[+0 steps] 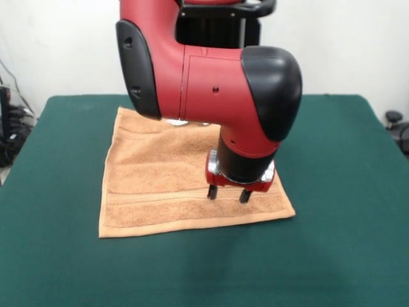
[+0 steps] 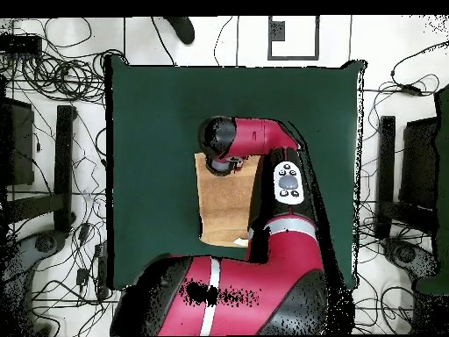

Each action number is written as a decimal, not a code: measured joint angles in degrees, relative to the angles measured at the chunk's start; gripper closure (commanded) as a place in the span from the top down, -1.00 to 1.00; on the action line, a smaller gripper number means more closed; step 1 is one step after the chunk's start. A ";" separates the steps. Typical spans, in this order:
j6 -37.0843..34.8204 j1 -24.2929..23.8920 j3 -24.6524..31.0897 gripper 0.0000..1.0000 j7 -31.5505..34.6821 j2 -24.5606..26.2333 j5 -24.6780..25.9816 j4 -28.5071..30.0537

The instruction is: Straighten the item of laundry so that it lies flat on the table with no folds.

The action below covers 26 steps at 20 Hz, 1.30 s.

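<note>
A robotics lab: tangled cables litter the floor round the table.

No text, label, brand, number or sign can be read in either view; the red and black arm above the gripper shows no legible lettering; its grey panel beside the gripper carries small dark buttons whose marks are too small to make out; the towel under the gripper shows only plain woven bands, no printed writing; the table around it is unmarked.
</note>
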<state>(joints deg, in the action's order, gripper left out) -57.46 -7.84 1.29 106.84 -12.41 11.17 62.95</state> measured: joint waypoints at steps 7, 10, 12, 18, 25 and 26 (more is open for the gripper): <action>-2.08 0.01 -0.02 1.00 0.00 0.83 -0.27 -1.60; -3.04 0.02 -0.02 1.00 0.00 1.23 -0.35 -2.38; -3.78 0.02 -0.02 1.00 0.00 1.54 -0.39 -2.99; -5.71 0.09 -0.02 1.00 0.00 2.29 -0.45 -4.52; -7.71 0.10 -0.02 1.00 0.00 3.20 -0.68 -6.20; -8.40 0.11 -0.02 1.00 0.00 3.48 -0.70 -6.75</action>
<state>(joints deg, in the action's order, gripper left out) -65.86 -7.73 1.28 106.84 -8.93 10.47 56.20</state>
